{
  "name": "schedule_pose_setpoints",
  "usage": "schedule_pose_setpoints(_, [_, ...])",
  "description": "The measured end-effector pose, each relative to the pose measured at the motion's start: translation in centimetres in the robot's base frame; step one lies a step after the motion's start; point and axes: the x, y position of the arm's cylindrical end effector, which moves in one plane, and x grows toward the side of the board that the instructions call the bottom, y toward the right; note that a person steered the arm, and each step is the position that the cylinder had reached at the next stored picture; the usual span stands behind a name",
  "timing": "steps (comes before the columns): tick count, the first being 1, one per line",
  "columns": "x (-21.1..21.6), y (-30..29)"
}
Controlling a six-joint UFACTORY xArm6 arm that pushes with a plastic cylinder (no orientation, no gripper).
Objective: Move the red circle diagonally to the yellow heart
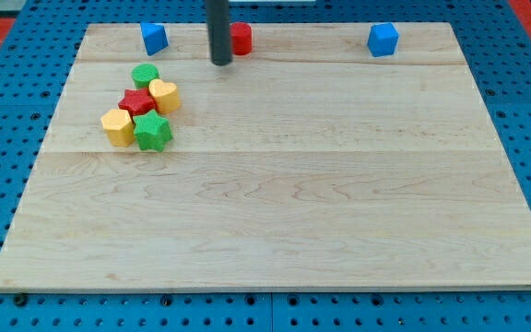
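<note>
The red circle (241, 39) sits near the board's top edge, partly hidden behind my rod. My tip (221, 62) rests on the board just left of and slightly below the red circle, touching or nearly touching it. The yellow heart (165, 95) lies at the view's left, in a tight cluster with a green circle (145, 76), a red star (137, 101), a yellow hexagon (117, 126) and a green star (152, 132). The heart is down and to the left of the red circle.
A blue block (155, 38) stands at the top left of the wooden board (284, 203). Another blue cube (383, 40) stands at the top right. Blue pegboard surrounds the board.
</note>
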Motion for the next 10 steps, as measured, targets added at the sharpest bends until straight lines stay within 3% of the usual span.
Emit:
schedule_pose_setpoints(1, [-3.6, 0.0])
schedule_pose_setpoints(2, [-2.4, 5.6])
schedule_pose_setpoints(3, [-1.8, 6.5])
schedule_pose_setpoints(8, [-1.8, 4.5])
schedule_pose_setpoints(10, [-2.1, 0.9])
